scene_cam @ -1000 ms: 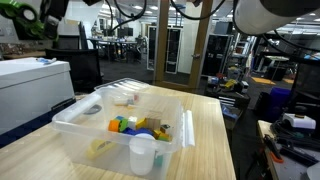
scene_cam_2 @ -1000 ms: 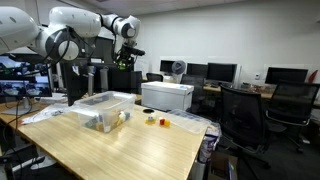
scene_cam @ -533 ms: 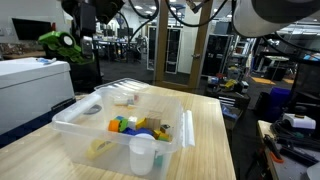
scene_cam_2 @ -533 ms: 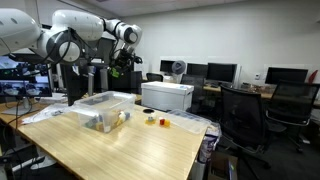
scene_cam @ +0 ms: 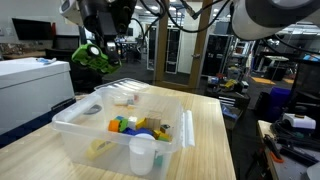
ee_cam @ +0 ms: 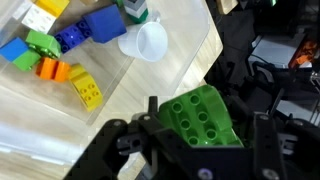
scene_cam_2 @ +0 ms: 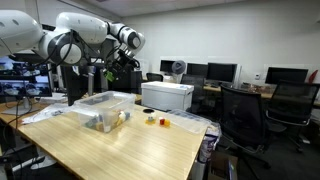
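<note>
Half closed, the claw (ee_cam: 203, 138) clamps a bright green studded plastic building block (ee_cam: 205, 112) by its flat sides, likely light, rigid and a little slippery.

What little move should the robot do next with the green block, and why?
Probably carry it sideways over the clear bin. The gripper grips the green block high in the air, and in the wrist view the bin with other blocks lies off to the side, not beneath.

Glossy green plastic block (ee_cam: 205, 118), clear plastic bin (scene_cam: 82, 138), smooth wooden table (scene_cam: 212, 150)
</note>
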You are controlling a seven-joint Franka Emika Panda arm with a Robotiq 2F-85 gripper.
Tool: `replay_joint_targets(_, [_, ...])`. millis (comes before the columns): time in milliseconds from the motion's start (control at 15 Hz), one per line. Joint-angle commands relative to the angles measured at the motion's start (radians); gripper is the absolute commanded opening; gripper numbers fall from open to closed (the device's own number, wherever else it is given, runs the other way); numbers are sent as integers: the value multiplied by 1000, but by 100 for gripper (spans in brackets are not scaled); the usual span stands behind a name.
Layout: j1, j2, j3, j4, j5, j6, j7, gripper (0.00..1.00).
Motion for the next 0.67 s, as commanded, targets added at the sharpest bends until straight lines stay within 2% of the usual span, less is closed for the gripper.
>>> replay_joint_targets(0, [-20,67,14,64,33,-117,131,45])
replay_joint_targets(67, [-37,22,20,-38,53,-100,140,45])
replay_joint_targets(133, [-45,38,32,-34,78,-117,166,45])
replay_joint_targets(200, [-45,111,52,65,108,-168,210,45])
replay_joint_targets(267, [-54,54,54,-28,144,-151,256,45])
replay_joint_targets(533, [-44,73,35,-22,173,-130,397,45])
replay_joint_targets(600, [-29,133,33,81,139,-173,430,45])
